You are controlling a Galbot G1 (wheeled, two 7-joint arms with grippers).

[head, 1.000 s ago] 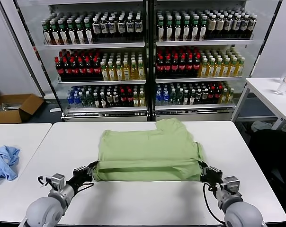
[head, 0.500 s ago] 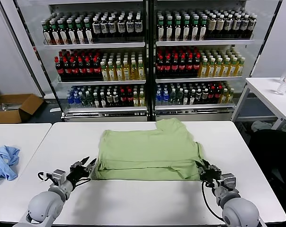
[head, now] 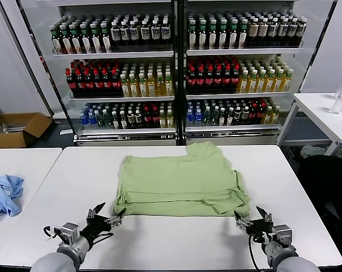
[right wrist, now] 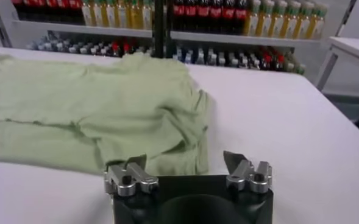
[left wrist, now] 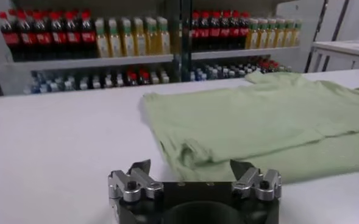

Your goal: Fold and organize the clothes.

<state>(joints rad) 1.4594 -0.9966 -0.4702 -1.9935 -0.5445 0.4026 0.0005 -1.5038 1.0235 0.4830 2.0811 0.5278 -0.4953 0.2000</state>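
Hovering low over the white table (head: pixel 159 238), the left gripper (head: pixel 107 218) sits just off the near left corner of the green shirt (head: pixel 179 178), its two fingers spread apart and holding nothing. In the left wrist view the same gripper (left wrist: pixel 191 173) shows both fingertips (left wrist: pixel 141 168) clear of the cloth, with the shirt's (left wrist: pixel 258 122) folded corner lying just beyond them on the bare tabletop (left wrist: pixel 57 146).

The right gripper (head: pixel 252 218) mirrors it at the shirt's near right corner, fingers likewise parted and empty. Its wrist view shows the gripper (right wrist: pixel 185 167) facing the rumpled sleeve edge of the shirt (right wrist: pixel 94 109), which lies close ahead of the fingertips (right wrist: pixel 234 162); whether a tip grazes the fabric cannot be told.

The shirt itself lies flat in the middle of the table, folded into a rough rectangle with layered edges along the side nearest the robot and a tab of cloth jutting out at its far edge. Beyond the shirt stands a glass-fronted cooler (head: pixel 176 68) stocked with bottles. Left of the shirt, on a neighbouring table (head: pixel 29 164), lies a crumpled light blue garment (head: pixel 4 194).
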